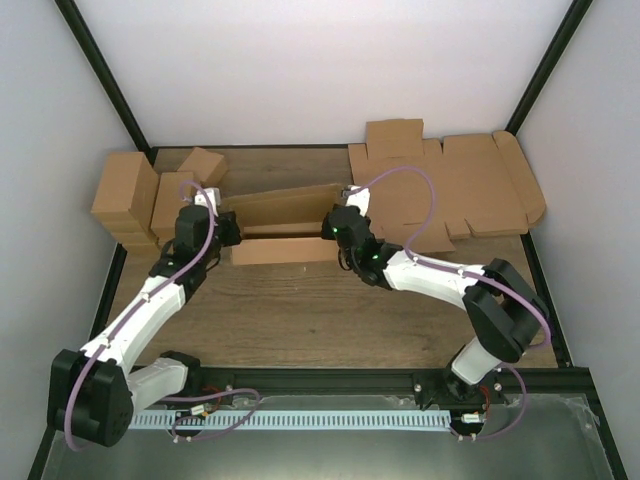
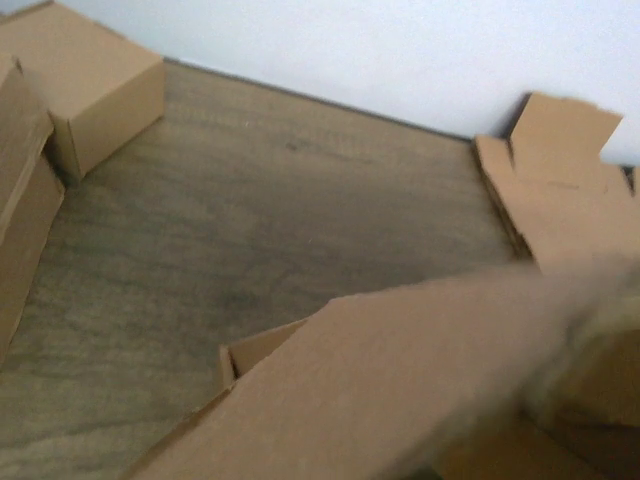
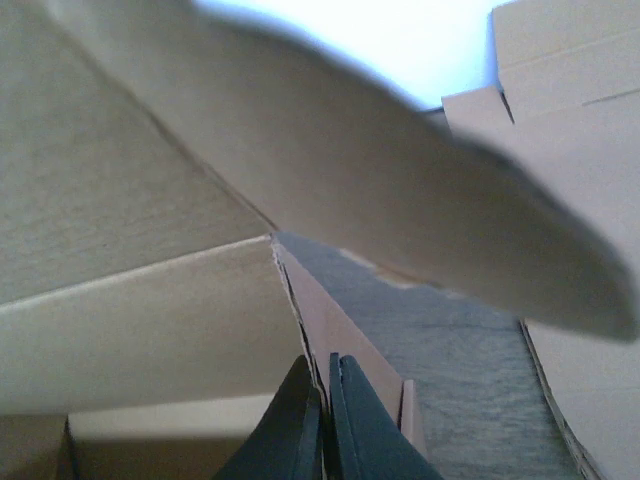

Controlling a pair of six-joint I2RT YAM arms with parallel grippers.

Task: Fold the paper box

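Box [image 1: 285,249] spans between both grippers: right gripper [image 3: 322,378] pinches its thin wall; left gripper [image 1: 228,232] closed, seemingly gripping its left end

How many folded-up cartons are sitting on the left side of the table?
3 show: a carton at the far left, a tilted carton at the back, another carton in front of that one. Others may be hidden under or behind them.
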